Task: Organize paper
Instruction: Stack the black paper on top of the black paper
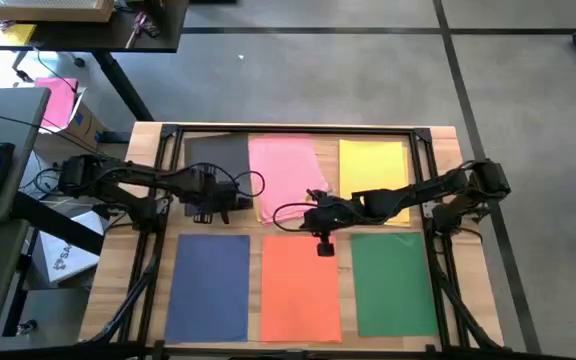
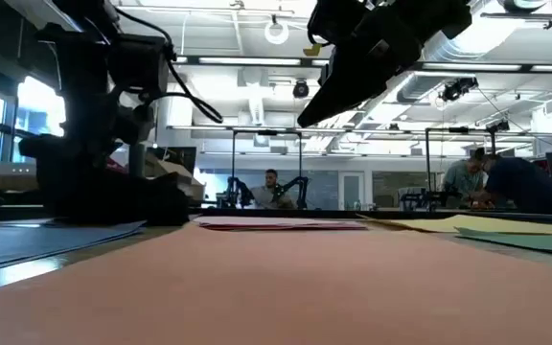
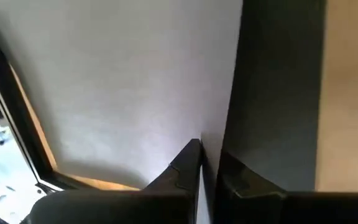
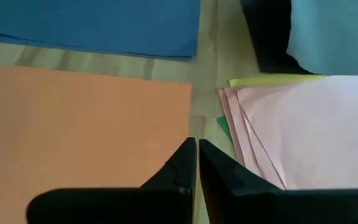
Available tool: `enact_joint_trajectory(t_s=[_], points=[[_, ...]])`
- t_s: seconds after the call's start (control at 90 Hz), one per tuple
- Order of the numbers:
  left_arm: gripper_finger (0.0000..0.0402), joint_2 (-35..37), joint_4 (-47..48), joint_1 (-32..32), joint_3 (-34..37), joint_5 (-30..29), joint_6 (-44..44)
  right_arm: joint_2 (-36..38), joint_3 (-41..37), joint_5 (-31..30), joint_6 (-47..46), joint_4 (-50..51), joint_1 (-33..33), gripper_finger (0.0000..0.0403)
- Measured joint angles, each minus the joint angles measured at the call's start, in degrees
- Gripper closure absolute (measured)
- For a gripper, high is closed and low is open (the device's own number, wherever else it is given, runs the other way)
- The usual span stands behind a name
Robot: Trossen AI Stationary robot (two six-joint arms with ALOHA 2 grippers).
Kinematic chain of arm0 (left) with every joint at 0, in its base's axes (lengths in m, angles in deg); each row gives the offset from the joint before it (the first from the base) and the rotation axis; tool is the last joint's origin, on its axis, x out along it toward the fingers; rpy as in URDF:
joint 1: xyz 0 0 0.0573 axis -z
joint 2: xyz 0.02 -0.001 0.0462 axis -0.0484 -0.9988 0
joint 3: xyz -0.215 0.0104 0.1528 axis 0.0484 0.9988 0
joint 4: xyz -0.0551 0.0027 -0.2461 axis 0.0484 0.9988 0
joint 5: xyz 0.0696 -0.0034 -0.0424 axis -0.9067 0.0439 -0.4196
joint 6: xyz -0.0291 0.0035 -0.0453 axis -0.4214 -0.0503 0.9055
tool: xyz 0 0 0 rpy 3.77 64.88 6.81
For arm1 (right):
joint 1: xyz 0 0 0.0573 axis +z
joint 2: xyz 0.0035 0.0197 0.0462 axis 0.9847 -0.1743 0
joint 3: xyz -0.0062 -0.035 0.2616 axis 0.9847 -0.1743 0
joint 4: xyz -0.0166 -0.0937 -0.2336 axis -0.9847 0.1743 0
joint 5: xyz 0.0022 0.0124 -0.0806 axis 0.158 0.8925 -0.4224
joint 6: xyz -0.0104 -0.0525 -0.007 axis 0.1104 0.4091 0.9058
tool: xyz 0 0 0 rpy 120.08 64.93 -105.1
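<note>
— Thin sheet stock, we judge: the paper (image 1: 301,285) looks light, floppy and flat on the table (image 1: 148,143), so we'd lift a free edge.

— Five coloured piles surround the pink stack (image 1: 284,172). Right claw (image 1: 325,248) hangs closed beside it; left claw (image 1: 230,199) pinches the dark grey sheet (image 1: 217,152).

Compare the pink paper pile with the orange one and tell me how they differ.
The pink paper lies in the far row, the orange paper in the near row.
The pink pile is fanned, its sheet edges splayed with a yellow and a green sheet peeking from under it in the right wrist view; the orange pile sits squared.
The pink pile lies slightly skewed; the orange lies straight.
Both rest flat on the table, in the middle column.
</note>
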Motion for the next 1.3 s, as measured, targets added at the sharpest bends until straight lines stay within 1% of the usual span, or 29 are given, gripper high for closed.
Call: enact_joint_trajectory(t_s=[0.167,0.411,0.533,0.789,0.922,1.044,1.222,1.3], points=[[0.0401,0.0,-0.2,-1.1,0.1,0.3,-0.2,0.0,0.0,0.0,0.0,0.0,0.0,0.0402],[0.0397,0.0,-0.2,-1.1,0.1,0.8,-0.5,0.0,0.0,0.0,-0.1,0.0,0.0,0.0402],[0.0372,0.0,-0.2,-1.1,0.1,3.1,-1.1,0.0,0.0,0.0,-0.1,0.0,0.0,0.0402],[0.0296,0.0,0.0,-1.1,0.1,6.6,-2.6,0.0,0.0,0.0,-0.1,0.0,0.0,0.0402],[0.0266,0.0,0.6,-1.1,-0.9,8.0,-2.8,0.0,0.0,0.0,-0.1,0.0,0.0,0.0402],[0.0254,0.0,3.5,-1.1,-3.3,8.8,-2.1,0.0,0.0,0.0,-0.1,0.0,0.0,0.0402],[0.0252,0.0,7.9,-1.1,-9.8,9.3,4.2,0.0,0.0,0.0,0.2,0.0,0.0,0.0402],[0.0252,0.0,9.2,-1.1,-11.7,9.4,5.1,0.0,0.0,0.0,0.4,0.0,0.0,0.0402]])
